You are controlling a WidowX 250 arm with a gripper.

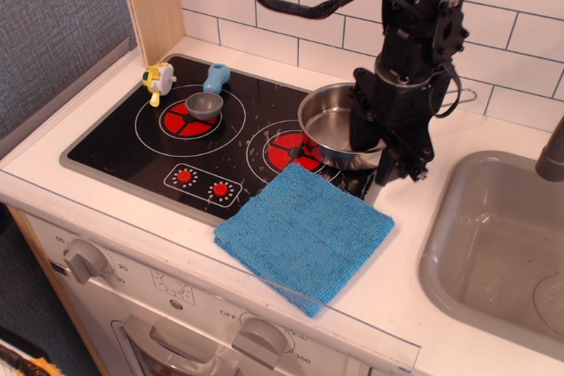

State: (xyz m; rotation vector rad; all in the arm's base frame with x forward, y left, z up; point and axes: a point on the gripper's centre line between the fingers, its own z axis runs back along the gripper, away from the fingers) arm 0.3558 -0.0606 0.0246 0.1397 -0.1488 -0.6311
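My black gripper (374,143) is shut on the right rim of a small steel pot (333,125), one finger inside the bowl and the other outside it. The pot sits low over the right red burner (295,151) of the black toy stove (123,134), at the stove's right edge. Whether its base touches the stove is hard to tell. A blue woven cloth (304,231) lies on the counter just in front of the pot.
On the left burner rests a small grey ladle with a blue handle (207,99). A yellow and white toy (157,81) lies at the stove's back left. A grey sink (498,248) opens at the right, with a dark faucet (551,151) at the frame edge.
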